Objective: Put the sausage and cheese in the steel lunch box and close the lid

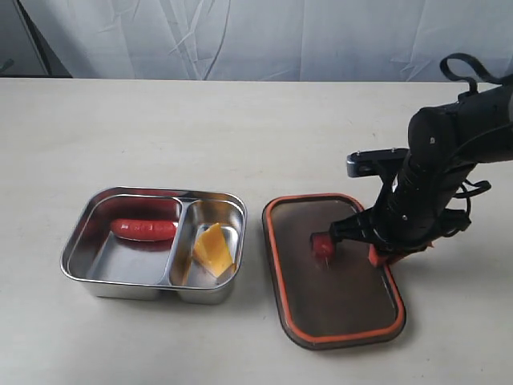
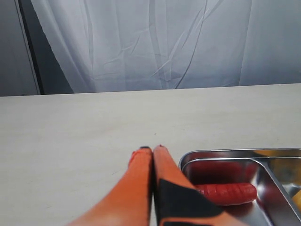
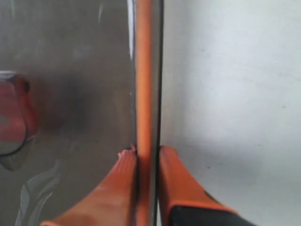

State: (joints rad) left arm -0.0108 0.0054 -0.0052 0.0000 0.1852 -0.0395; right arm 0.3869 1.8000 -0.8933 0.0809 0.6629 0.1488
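The steel lunch box (image 1: 96,277) sits left of centre on the table. In its large compartment lies the dark-red sausage (image 1: 143,228), also seen in the left wrist view (image 2: 225,193). The yellow cheese (image 1: 212,249) wedge leans in the small compartment. Right of the box lies the dark lid (image 1: 337,301), seal side up, with its orange rim and red valve (image 1: 322,244). My right gripper (image 1: 382,258) is shut on the lid's right edge, one finger on each side of the rim (image 3: 143,94). My left gripper (image 2: 153,149) is shut and empty beside the box; it is out of the exterior view.
A pale tabletop (image 1: 200,128) stretches round both objects, with a white curtain (image 1: 264,36) behind it. The right arm (image 1: 449,152) reaches in from the right edge, over the table's right side.
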